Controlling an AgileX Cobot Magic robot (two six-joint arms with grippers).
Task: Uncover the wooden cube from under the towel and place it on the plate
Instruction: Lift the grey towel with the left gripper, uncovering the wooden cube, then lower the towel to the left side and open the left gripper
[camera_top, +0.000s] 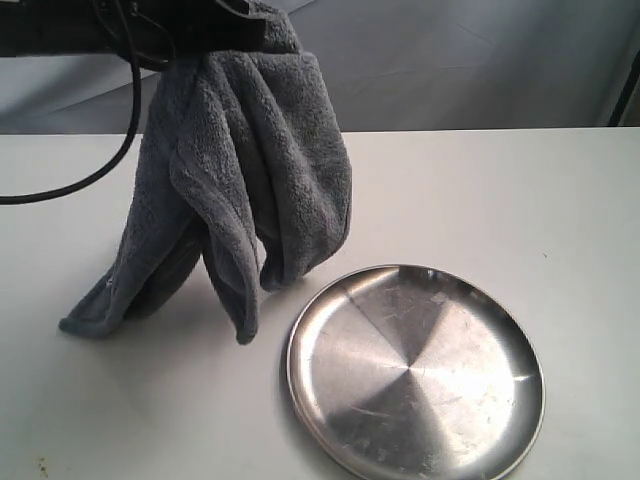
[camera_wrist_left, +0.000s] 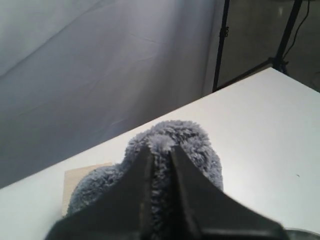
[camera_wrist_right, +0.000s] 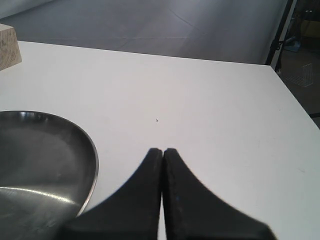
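The dark grey fluffy towel (camera_top: 240, 180) hangs in the air from my left gripper (camera_top: 235, 30), its lower end still trailing on the table at the left. In the left wrist view the left gripper (camera_wrist_left: 161, 152) is shut on a fold of the towel (camera_wrist_left: 177, 137). The pale wooden cube (camera_wrist_left: 80, 175) shows partly behind the towel there, and its corner (camera_wrist_right: 9, 45) appears in the right wrist view; the exterior view hides it behind the towel. The shiny silver plate (camera_top: 415, 372) lies on the table at the front right. My right gripper (camera_wrist_right: 163, 151) is shut and empty beside the plate (camera_wrist_right: 45, 165).
The white table (camera_top: 500, 200) stretches to the right and rear. A black cable (camera_top: 100, 170) loops down from the left arm. A grey backdrop and a dark stand pole (camera_wrist_left: 220, 45) rise behind the table.
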